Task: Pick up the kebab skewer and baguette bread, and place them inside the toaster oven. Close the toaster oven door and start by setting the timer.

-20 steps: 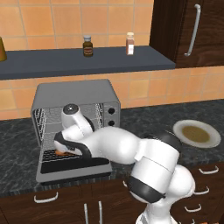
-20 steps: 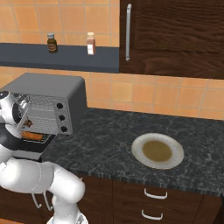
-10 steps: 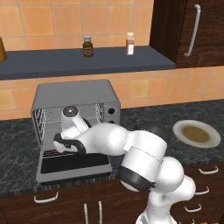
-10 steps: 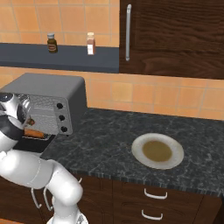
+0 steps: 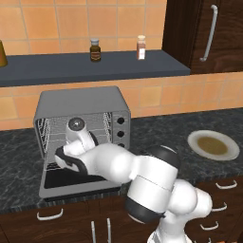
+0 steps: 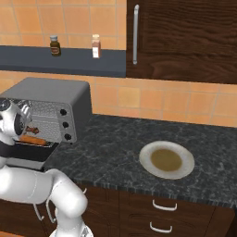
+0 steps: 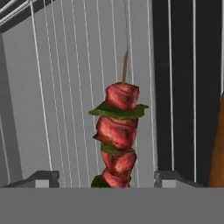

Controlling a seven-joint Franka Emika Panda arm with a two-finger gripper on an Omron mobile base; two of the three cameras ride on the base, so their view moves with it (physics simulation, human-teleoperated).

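Pincer point(image 7: 105, 177) spread wide, gripping nothing; kebab skewer point(image 7: 117, 142) on rack btwn tips, long axis 12–6, stick at 12. Baguette bread point(image 7: 217, 148) cut off at 3.

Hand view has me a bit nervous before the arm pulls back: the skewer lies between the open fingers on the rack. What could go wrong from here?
1. The skewer lies between the open fingers; a crooked retreat could catch it and drag it off the rack.
2. The baguette lies close beside one finger, so a sideways move might nudge it.
3. The arm reaches over the lowered door; closing it before the hand is clear of the oven could strike the arm.
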